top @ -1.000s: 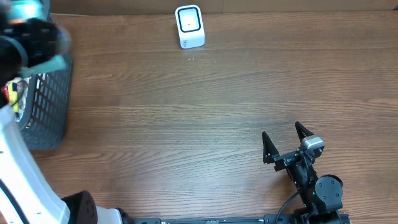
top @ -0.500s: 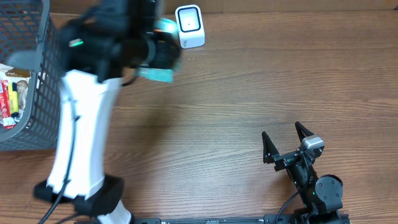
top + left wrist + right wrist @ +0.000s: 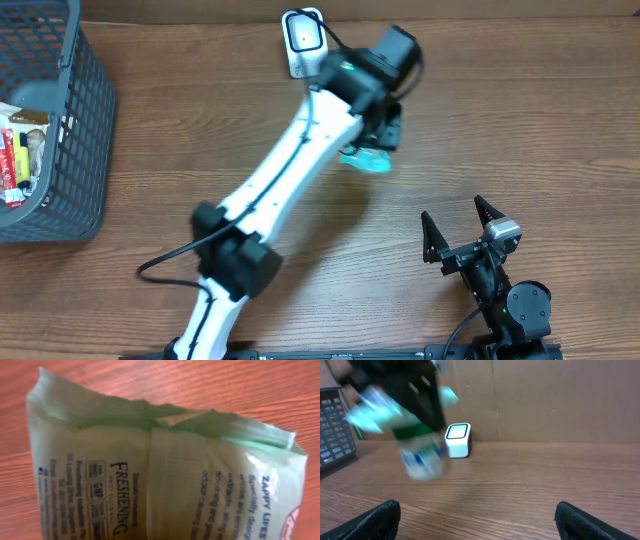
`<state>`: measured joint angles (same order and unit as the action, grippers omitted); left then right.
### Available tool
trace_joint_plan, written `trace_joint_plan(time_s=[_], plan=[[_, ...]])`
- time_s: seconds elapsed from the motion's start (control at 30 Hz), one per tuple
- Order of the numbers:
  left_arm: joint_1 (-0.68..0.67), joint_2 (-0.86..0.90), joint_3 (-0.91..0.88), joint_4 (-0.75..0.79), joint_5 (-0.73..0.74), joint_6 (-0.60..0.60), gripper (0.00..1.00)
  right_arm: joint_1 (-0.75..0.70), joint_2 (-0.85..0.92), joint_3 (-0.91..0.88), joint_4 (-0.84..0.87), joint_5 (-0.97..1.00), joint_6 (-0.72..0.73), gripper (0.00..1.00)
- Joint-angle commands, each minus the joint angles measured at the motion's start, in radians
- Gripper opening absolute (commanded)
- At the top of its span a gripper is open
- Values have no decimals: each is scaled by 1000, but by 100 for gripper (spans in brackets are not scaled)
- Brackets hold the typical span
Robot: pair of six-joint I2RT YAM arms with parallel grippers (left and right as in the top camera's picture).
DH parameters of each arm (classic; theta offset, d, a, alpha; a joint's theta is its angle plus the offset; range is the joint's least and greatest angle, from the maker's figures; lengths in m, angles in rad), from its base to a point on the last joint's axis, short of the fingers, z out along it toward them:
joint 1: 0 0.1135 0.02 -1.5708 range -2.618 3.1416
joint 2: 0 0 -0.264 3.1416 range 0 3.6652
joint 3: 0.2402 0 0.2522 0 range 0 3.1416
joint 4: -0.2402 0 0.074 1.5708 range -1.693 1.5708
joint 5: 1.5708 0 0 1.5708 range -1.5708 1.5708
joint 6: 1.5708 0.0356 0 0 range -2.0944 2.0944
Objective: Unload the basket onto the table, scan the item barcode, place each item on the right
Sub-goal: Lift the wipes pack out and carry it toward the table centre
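Note:
The item is a pale green packet [image 3: 165,470] with printed text, and it fills the left wrist view. No barcode shows on the face turned to that camera. From overhead, my left gripper [image 3: 381,132] is shut on the packet [image 3: 365,159] and holds it over the table, right of and nearer than the white scanner [image 3: 304,42]. In the right wrist view the packet [image 3: 417,445] is a blur left of the scanner [image 3: 457,439]. My right gripper [image 3: 452,212] rests open near the front edge, nothing between its fingers [image 3: 380,517].
A grey mesh basket [image 3: 75,140] with several packaged goods stands at the far left. A cardboard wall [image 3: 545,400] backs the table behind the scanner. The left arm stretches diagonally from the front left to the scanner area.
The left arm has swung from the basket at the far left across to the right, carrying the packet past the scanner. The right arm has not moved.

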<state>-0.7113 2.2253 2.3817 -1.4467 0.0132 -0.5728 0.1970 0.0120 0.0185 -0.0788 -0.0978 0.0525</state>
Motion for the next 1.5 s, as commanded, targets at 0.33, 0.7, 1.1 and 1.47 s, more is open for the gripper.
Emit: trace_joint_plan(time_s=[0.33,0.7,1.1,1.47], plan=[[-145,126,17,158,-107,-156,51,-2,-9,-11,5,-1,4,100],[-167,126,-96,220,-173,-217,54,-2,-9,-11,5,-1,4,100],[-166,126,-241,315,-135,-215,62,-2,-9,-11,5,-1,4,100],[-150,110,-180,291,-90,-135,95,-2,-9,-11,5,-1,4,100]])
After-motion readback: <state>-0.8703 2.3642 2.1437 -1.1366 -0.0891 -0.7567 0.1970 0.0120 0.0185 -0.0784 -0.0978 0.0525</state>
